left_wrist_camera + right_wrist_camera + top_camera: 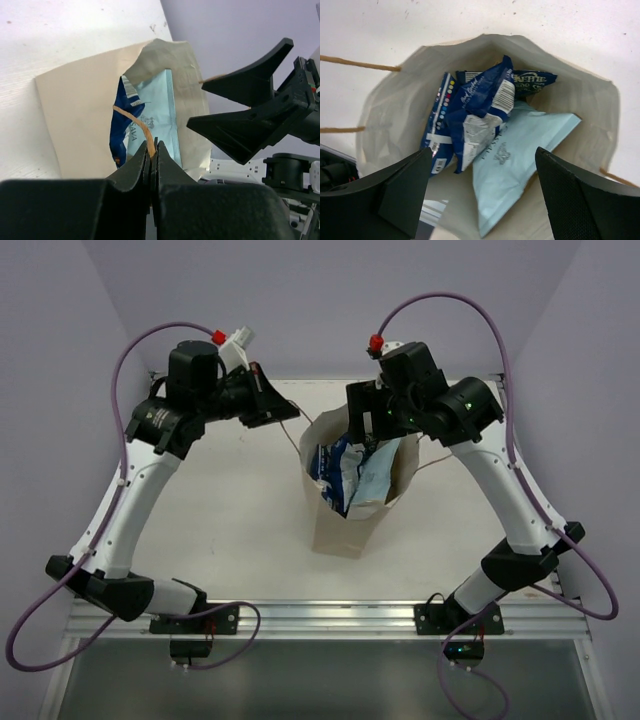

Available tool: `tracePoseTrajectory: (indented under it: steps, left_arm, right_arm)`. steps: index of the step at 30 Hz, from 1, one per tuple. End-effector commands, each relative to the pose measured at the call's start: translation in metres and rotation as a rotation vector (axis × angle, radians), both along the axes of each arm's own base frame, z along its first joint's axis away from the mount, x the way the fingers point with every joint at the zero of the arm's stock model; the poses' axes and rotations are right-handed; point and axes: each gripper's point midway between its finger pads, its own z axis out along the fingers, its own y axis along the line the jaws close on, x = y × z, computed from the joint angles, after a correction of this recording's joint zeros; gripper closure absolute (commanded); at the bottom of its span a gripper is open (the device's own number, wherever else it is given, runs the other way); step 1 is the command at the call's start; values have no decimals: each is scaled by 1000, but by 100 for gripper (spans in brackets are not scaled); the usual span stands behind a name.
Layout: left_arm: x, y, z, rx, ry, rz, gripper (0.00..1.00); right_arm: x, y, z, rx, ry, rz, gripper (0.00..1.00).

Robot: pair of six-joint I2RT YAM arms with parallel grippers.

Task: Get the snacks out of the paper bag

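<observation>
A tan paper bag (335, 530) stands upright near the middle of a white table (230, 520), its mouth open. At the bag's ten o'clock, the left gripper (152, 147) has its fingers pressed together, pinching one brown cord handle (131, 119). The right gripper (485, 155) hovers over the bag's mouth from its one o'clock side, jaws spread wide and holding nothing. Inside the bag, a light blue packet (520, 150) lies toward five o'clock and dark blue and white packets (480, 100) toward nine.
</observation>
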Motion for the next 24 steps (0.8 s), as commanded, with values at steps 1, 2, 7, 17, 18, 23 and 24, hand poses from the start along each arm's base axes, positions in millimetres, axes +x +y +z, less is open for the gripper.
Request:
tracePoseTrajectory:
  steps: [1,2,7,17,18,23,24]
  left_arm:
    - [-7,35,23,-14,-86,47,100]
    - [-10,40,25,-20,-88,46,100]
    - [-10,60,22,21,-85,82,100]
    - [-20,63,18,25,-68,87,100]
    - [-21,64,18,28,-65,88,100]
    - [-27,67,15,42,-56,87,100]
    - [-28,67,15,41,-58,87,100]
  right_arm:
    - [0,15,9,35,-13,73,14]
    - [0,18,8,35,-11,82,15]
    - [2,35,5,41,0,114,16]
    - [-2,99,6,135,18,208,16]
    - [-3,105,4,143,27,220,16]
    - [-1,126,-12,166,72,231,16]
    - [-2,129,-14,170,83,237,16]
